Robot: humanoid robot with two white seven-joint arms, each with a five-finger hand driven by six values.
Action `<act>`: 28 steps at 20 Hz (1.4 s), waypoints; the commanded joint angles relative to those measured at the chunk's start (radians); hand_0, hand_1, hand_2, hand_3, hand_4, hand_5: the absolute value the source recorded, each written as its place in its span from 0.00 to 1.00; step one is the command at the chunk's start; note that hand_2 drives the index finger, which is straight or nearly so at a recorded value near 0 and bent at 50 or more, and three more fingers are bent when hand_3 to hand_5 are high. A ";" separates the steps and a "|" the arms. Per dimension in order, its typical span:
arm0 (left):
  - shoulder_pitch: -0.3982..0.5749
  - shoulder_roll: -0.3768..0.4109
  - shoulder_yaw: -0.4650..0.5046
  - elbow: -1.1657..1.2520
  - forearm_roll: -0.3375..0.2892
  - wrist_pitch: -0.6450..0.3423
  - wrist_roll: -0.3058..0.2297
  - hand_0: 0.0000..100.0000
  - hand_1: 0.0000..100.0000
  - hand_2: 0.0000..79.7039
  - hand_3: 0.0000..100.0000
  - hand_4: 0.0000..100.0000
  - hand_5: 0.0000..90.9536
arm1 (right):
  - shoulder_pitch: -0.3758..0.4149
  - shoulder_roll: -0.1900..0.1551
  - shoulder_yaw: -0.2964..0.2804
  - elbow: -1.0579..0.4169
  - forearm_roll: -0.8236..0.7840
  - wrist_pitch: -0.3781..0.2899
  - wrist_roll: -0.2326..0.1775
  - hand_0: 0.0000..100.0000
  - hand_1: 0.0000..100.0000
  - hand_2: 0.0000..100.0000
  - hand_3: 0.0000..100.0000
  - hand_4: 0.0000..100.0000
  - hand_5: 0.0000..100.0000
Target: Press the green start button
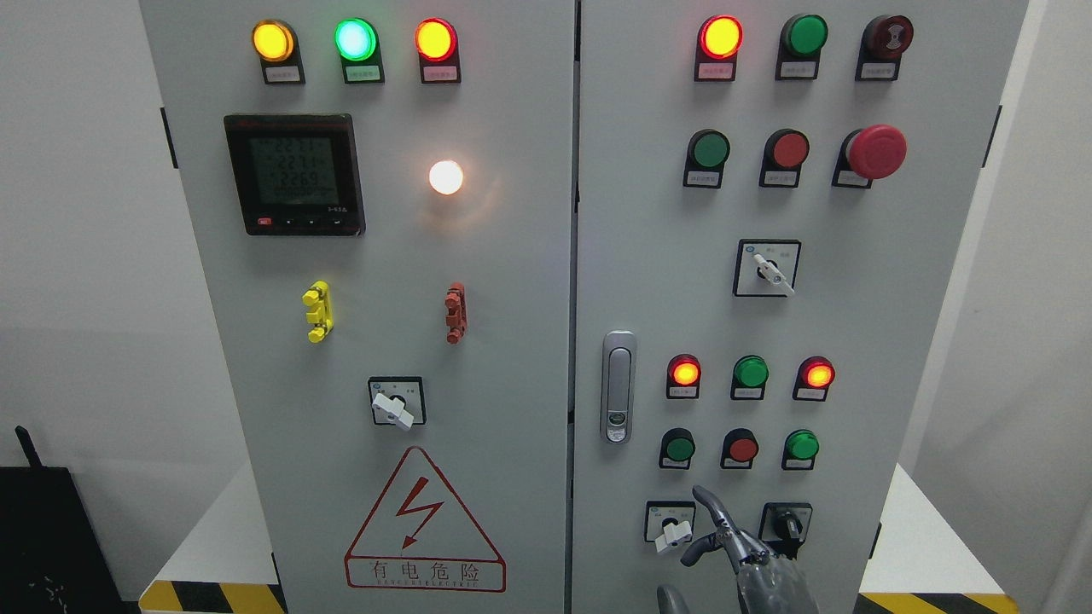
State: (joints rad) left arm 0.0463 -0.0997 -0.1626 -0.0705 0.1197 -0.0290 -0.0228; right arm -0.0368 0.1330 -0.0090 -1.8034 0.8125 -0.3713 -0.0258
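My right hand (735,546) rises from the bottom edge in front of the right cabinet door (853,341). Its index finger (710,503) points up, the thumb sticks out to the left, and it holds nothing. The fingertip is just below a row of three push buttons: a dark green one (680,447), a red one (741,448) and a brighter green one (802,444). It touches none of them. Another green push button (710,150) sits higher on the same door. No left arm shows.
Two rotary switches (670,529) (787,522) flank the hand. Two red lamps (751,372) glow above the button row. A door handle (618,386) is to the left, a red mushroom stop button (875,152) higher up. The left door holds a meter (294,173).
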 commanded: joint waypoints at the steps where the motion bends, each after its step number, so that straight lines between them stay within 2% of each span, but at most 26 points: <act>1: 0.000 0.000 0.000 0.000 0.000 0.000 0.000 0.12 0.56 0.00 0.00 0.00 0.00 | 0.077 -0.001 -0.023 -0.106 -0.091 0.006 0.027 0.30 0.12 0.00 0.18 0.14 0.00; 5: 0.000 0.000 0.000 0.000 0.000 0.000 0.000 0.12 0.56 0.00 0.00 0.00 0.00 | 0.095 -0.001 -0.022 -0.114 -0.182 0.014 0.038 0.18 0.10 0.00 0.09 0.02 0.00; 7: 0.000 0.000 0.000 0.000 0.000 0.000 0.000 0.12 0.56 0.00 0.00 0.00 0.00 | 0.106 -0.001 -0.013 -0.114 -0.231 0.015 0.043 0.13 0.10 0.00 0.06 0.00 0.00; 9: 0.000 0.000 0.000 0.000 0.000 0.000 0.000 0.12 0.56 0.00 0.00 0.00 0.00 | 0.113 -0.001 -0.009 -0.114 -0.268 0.017 0.081 0.07 0.09 0.00 0.03 0.00 0.00; 11: 0.000 0.000 0.000 0.000 0.000 0.000 0.000 0.12 0.56 0.00 0.00 0.00 0.00 | 0.115 -0.001 0.000 -0.114 -0.318 0.020 0.089 0.03 0.08 0.00 0.00 0.00 0.00; 13: 0.000 0.000 0.000 0.000 0.000 0.000 0.000 0.12 0.56 0.00 0.00 0.00 0.00 | 0.120 -0.001 0.021 -0.114 -0.387 0.052 0.096 0.00 0.07 0.00 0.00 0.00 0.00; 16: 0.000 0.000 0.000 0.000 0.000 0.000 0.000 0.12 0.56 0.00 0.00 0.00 0.00 | 0.123 -0.001 0.055 -0.129 -0.493 0.118 0.102 0.00 0.05 0.00 0.00 0.00 0.00; 18: 0.000 0.000 0.000 0.000 0.000 0.000 0.000 0.12 0.56 0.00 0.00 0.00 0.00 | 0.123 -0.001 0.066 -0.129 -0.550 0.135 0.102 0.00 0.05 0.00 0.00 0.00 0.00; 28: 0.000 0.000 0.000 0.001 0.000 0.000 0.000 0.12 0.56 0.00 0.00 0.00 0.00 | 0.124 -0.001 0.103 -0.128 -0.630 0.143 0.102 0.00 0.01 0.00 0.00 0.00 0.00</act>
State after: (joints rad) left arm 0.0461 -0.0997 -0.1626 -0.0705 0.1197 -0.0290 -0.0228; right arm 0.0854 0.1321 0.0541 -1.9187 0.2341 -0.2310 0.0763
